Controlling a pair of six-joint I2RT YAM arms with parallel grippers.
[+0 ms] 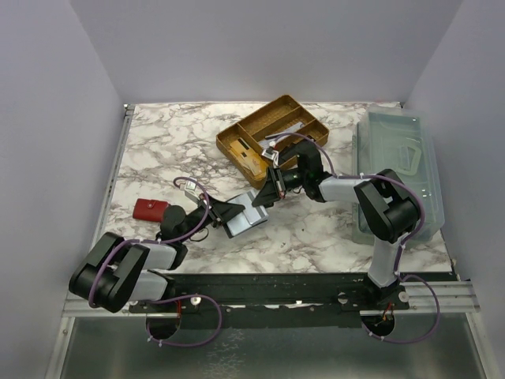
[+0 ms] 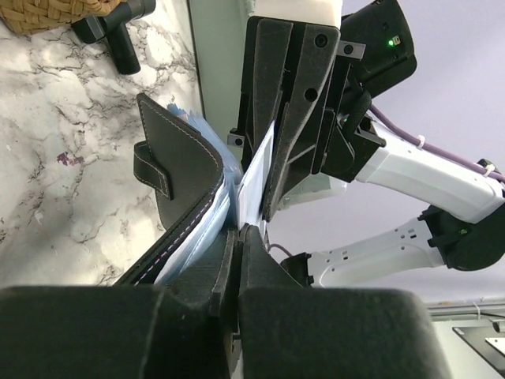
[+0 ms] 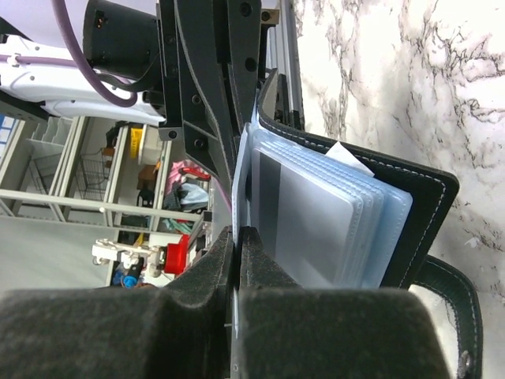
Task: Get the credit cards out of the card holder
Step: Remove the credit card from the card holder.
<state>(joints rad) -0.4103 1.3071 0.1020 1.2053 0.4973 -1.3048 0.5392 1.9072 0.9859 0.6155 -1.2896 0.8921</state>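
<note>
While left fingers (image 2: 217, 272) pinch the card holder (image 2: 177, 166), right fingers (image 3: 207, 276) clamp a credit card (image 2: 254, 180).

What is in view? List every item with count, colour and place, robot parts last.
card holder: one, black with clear sleeves, open, mid-table
credit cards: at least two, pale grey-blue; one in the front sleeve, one drawn out at the holder's edge
tray: one, golden woven, with compartments, back centre
plastic bin: one, clear, right edge
pouch: one, red, left side
table: one, white and grey marble
left gripper: one, black, shut on the card holder's sleeves
right gripper: one, black, shut on one of the credit cards
</note>
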